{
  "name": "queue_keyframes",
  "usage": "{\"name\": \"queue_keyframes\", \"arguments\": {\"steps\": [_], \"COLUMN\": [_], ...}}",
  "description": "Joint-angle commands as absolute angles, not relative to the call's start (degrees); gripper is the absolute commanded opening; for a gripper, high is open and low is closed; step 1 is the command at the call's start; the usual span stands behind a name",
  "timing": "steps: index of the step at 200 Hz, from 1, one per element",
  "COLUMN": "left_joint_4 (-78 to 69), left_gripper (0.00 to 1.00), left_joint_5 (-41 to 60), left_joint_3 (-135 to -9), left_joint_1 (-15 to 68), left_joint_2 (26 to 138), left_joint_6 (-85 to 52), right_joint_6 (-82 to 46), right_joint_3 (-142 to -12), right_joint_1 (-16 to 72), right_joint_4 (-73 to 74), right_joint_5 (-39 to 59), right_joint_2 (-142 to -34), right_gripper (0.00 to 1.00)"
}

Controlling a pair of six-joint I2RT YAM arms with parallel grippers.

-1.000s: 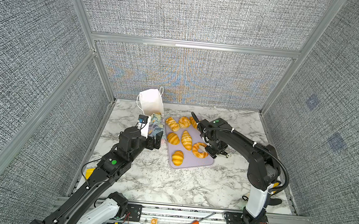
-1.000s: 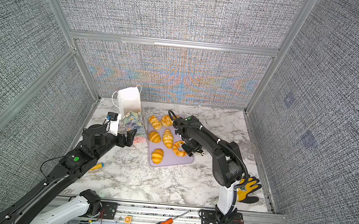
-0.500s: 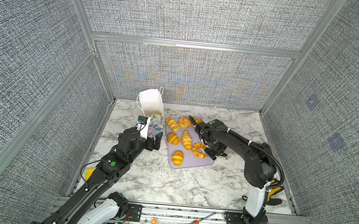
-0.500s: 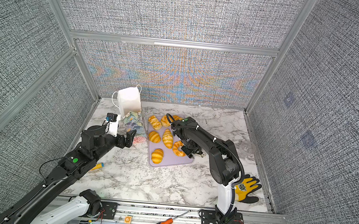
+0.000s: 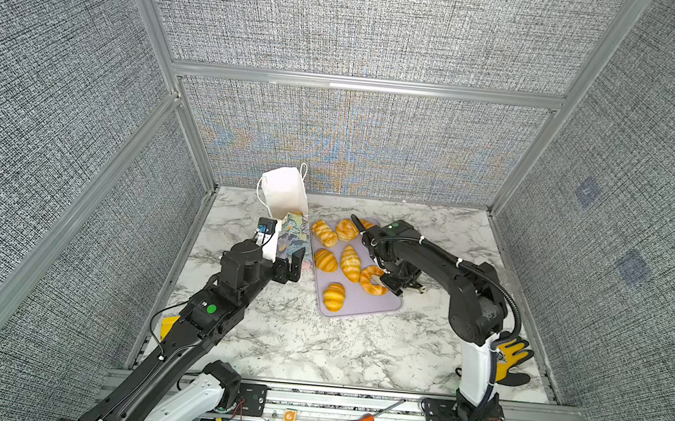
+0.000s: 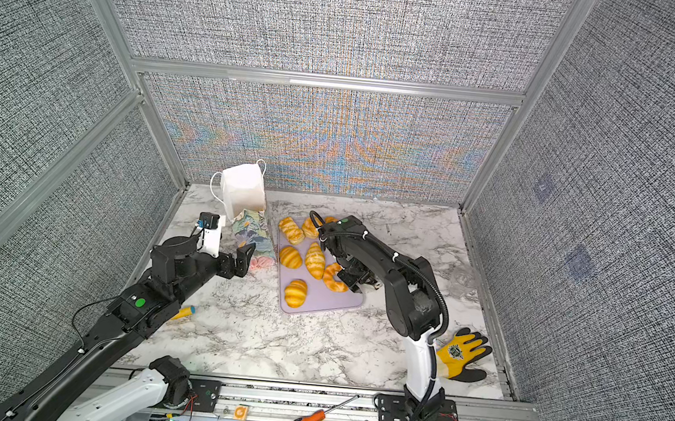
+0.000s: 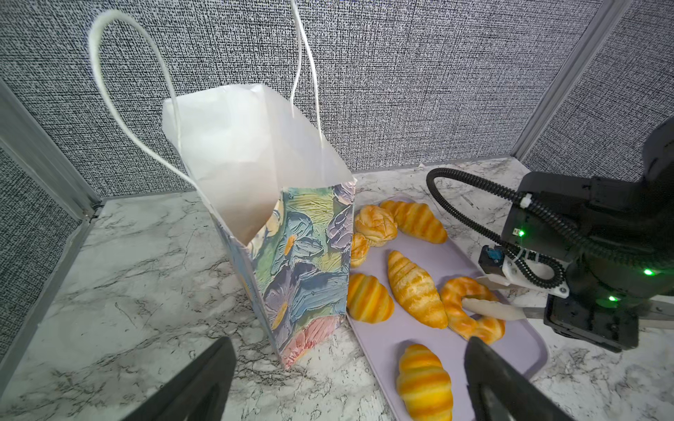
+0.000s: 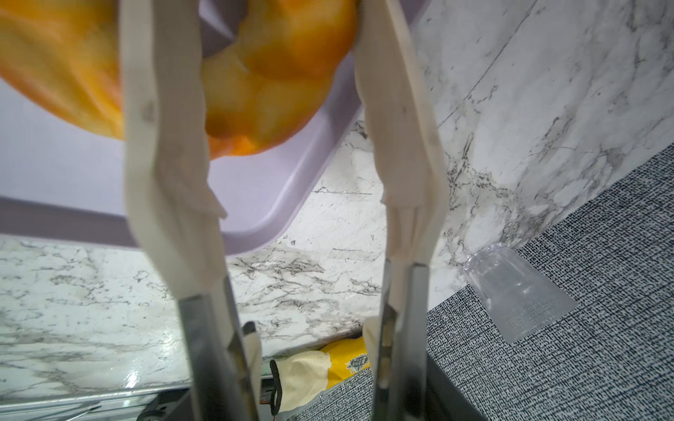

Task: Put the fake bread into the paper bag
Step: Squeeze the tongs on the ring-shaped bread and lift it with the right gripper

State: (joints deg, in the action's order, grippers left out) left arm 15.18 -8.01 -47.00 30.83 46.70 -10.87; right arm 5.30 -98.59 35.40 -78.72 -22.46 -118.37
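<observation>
Croissant (image 7: pixel 415 288) tight against ring pastry (image 7: pixel 457 315), which is gripped by right pincer (image 7: pixel 471 290); left pincer (image 7: pixel 348 344) open.

Paper bag (image 6: pixel 251 233) upright beside lilac tray (image 6: pixel 321 306). Right gripper (image 6: pixel 345 279) on ring pastry (image 6: pixel 332 280) there; left gripper (image 6: pixel 242 260) spread wide near bag.

paper bag (image 7: pixel 299 255) floor hidden; ring pastry (image 8: pixel 277 91) blurred, cropped
</observation>
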Motion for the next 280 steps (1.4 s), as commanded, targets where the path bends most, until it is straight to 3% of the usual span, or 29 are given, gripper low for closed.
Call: {"name": "queue_keyframes", "arguments": {"steps": [1,79,280], "left_joint_4": [16.3,16.3,22.1], "left_gripper": [0.99,0.99,0.99], "left_joint_5": [-8.8,-10.0,-22.7], "left_joint_3": [-47.2,-47.7,-59.0], "left_joint_1": [30.8,30.9,29.0], "left_joint_2": [46.3,45.8,49.5], "left_joint_6": [-10.4,-10.5,-10.8], "right_joint_6": [6.3,6.2,5.5], "right_joint_3": [-99.6,-99.9,-92.3], "right_joint_1": [35.4,34.8,33.9], "right_joint_4": [-80.9,-81.3,-69.4], "right_joint_5": [-22.1,-21.7,-12.3], "right_joint_2": [-119.5,-119.4,-107.2], "right_gripper": [0.58,0.32,0.24]}}
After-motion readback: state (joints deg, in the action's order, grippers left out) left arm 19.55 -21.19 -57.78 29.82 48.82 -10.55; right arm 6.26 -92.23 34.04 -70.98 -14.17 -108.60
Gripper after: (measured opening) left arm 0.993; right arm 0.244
